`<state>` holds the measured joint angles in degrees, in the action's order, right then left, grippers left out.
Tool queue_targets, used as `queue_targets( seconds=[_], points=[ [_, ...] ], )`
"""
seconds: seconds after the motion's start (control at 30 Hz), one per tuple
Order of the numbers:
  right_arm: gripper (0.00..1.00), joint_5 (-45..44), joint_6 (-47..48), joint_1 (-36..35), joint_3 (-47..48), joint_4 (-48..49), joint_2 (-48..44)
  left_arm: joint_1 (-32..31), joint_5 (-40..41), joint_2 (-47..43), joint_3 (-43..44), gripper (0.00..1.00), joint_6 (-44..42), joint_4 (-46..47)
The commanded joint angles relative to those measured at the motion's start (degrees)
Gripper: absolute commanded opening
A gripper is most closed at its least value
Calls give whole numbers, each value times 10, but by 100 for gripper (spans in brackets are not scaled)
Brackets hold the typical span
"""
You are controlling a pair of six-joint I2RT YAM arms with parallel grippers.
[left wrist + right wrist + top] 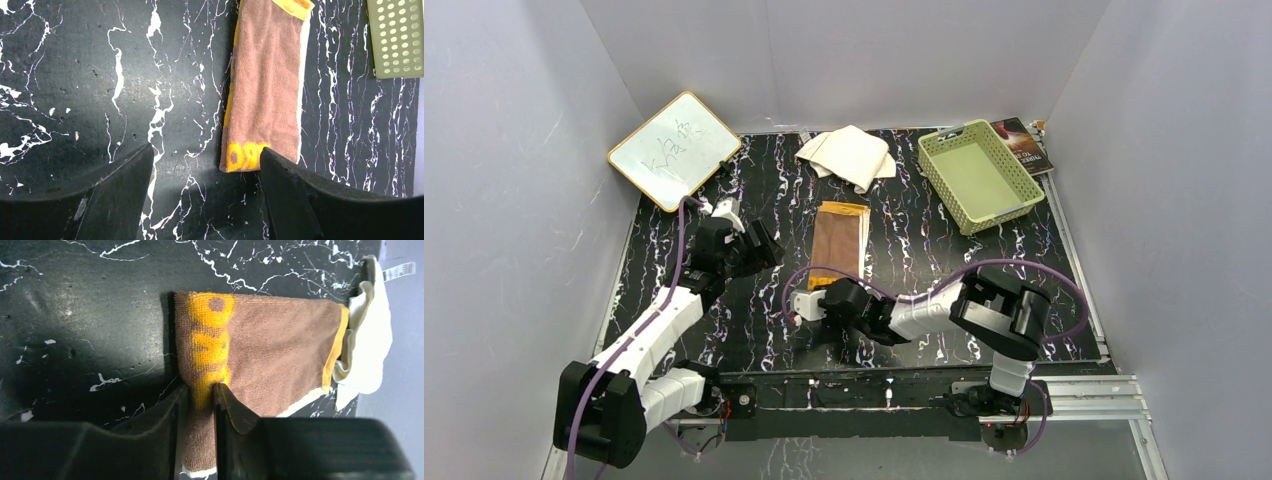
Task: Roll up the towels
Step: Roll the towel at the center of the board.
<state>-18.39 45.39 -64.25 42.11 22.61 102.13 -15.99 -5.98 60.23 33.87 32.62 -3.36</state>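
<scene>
Right gripper point(201, 390) pinched on the near short edge of a folded brown-and-orange terry towel point(839, 235) at frame centre, left gripper point(205, 150) spread above bare black marbled tabletop point(744, 330) to its left, crumpled cream-white cloth point(849, 155) lay upper centre, two towels counted, one green perforated basket point(979, 175) upper right.

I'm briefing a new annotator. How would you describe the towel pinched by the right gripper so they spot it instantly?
On the black marble-patterned table, near its middle, a long narrow folded towel lies with its near end in the right gripper. It is brown with orange-yellow trim, unlike the crumpled cream-white cloth behind it and the green basket to the right.
</scene>
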Motion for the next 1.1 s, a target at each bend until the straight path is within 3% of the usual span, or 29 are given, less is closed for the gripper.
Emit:
queue_targets(
  seconds=[0.0, 0.07, 0.13, 0.23, 0.33, 0.67, 0.83, 1.07],
  points=[
    [20, 75, -68, 11, 29, -124, -37, 10, -35, -16, 12, 76, -2, -25],
    [15, 124, -102, 16, 53, -180, -61, 11, -48, -17, 17, 76, -5, -34],
    [14, 226, -139, 31, 82, -244, -76, 11, -63, -17, 19, 76, -7, -40],
    [0, 393, -212, 95, 124, -327, -80, 11, -79, -21, 17, 75, -7, -47],
    [0, 516, -283, 147, 162, -372, -61, 12, -84, -27, 19, 75, -5, -53],
    [0, 656, -370, 169, 237, -441, 32, 12, -128, -27, 32, 74, -10, -52],
    [0, 641, -442, 177, 280, -454, 55, 12, -154, -18, 25, 74, -1, -31],
    [0, 746, -406, 217, 359, -546, 126, 12, -181, -12, 20, 73, 7, -6]
  ],
)
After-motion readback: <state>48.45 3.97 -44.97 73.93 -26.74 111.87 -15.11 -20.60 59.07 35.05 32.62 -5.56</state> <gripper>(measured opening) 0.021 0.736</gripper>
